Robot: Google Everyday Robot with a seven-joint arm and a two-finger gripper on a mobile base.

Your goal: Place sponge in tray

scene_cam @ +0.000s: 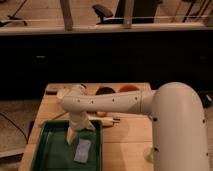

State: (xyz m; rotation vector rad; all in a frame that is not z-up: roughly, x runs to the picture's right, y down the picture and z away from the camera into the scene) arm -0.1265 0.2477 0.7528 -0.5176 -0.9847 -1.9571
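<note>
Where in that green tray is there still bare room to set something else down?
The tray has bare floor left of the sponge, out to its left rim. The back right is crowded: the gripper hangs there, just above the sponge. Right of the tray, the tabletop is mostly bare up to the arm.

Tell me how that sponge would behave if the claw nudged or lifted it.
The sponge lies flat in the tray, a thin pad, so it likely slides rather than rolls or tips. It looks soft, so probably light and bendy when lifted. The claw hangs just above-left of it.
</note>
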